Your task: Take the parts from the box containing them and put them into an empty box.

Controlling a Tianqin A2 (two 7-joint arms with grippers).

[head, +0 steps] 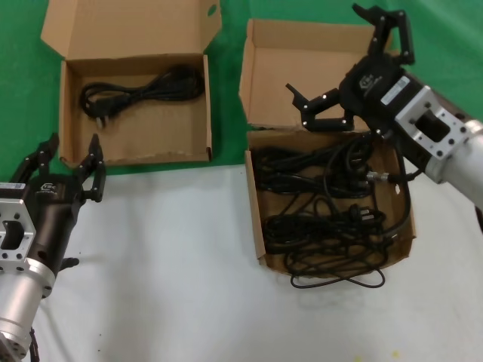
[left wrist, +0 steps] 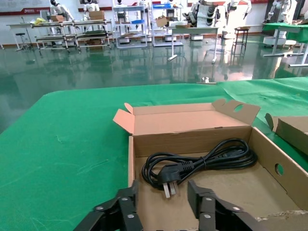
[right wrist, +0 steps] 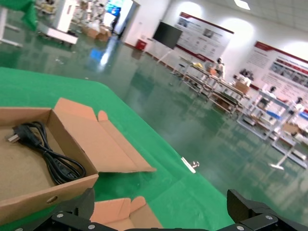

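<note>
The wing-lidded box (head: 258,219) at the right holds several tangled black power cords (head: 324,204); one loop (head: 339,280) spills over its front edge. The wing-lidded box (head: 192,128) at the back left holds one coiled cord (head: 143,90), which also shows in the left wrist view (left wrist: 197,163) and the right wrist view (right wrist: 48,151). My right gripper (head: 323,48) is open and empty, raised over the open lid of the cord-filled box. My left gripper (head: 73,143) is open and empty, just before the left box's front left corner (left wrist: 162,192).
The right box straddles the line between the green cloth (head: 226,90) at the back and the white tabletop (head: 166,256) in front. The left box's lid (head: 128,26) lies open to the rear. The right box's lid (head: 302,68) lies open behind it.
</note>
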